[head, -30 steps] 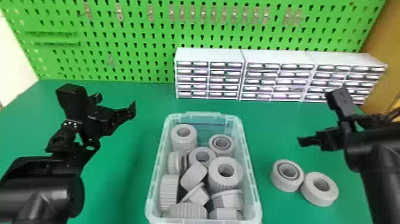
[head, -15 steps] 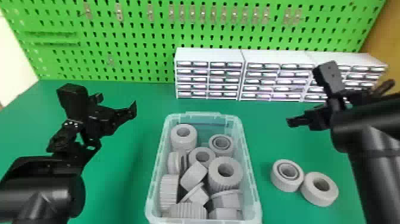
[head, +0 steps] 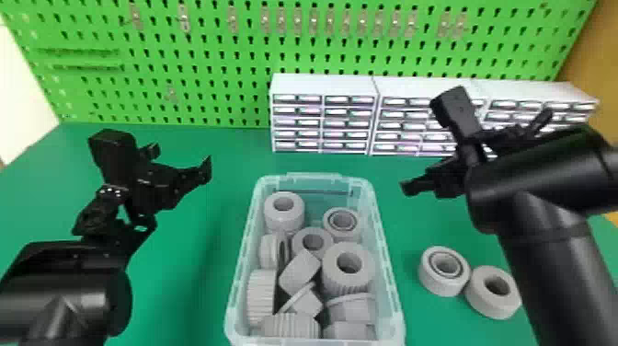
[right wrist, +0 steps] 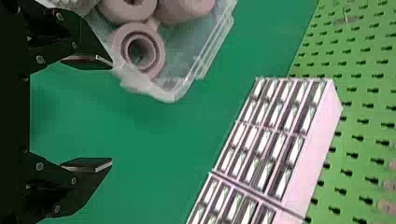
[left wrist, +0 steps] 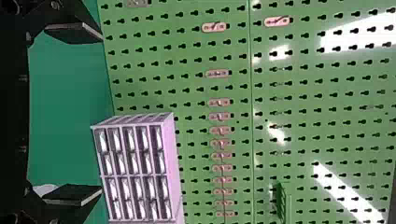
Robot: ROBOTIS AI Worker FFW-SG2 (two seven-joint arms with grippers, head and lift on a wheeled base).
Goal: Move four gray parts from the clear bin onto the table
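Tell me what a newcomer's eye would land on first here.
Probably the clear bin on the green table, crowded with gray parts, with two more rings lying to its right. Next, the bright green pegboard behind, with white drawer cabinets before it. Either side of the bin, the left end effector and right end effector hang open and empty.

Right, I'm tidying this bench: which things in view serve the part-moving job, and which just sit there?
Job:
- clear bin
- gray parts in it
- two gray parts on the table
- green table
- right gripper
- left gripper

Lying about:
- drawer units
- green pegboard
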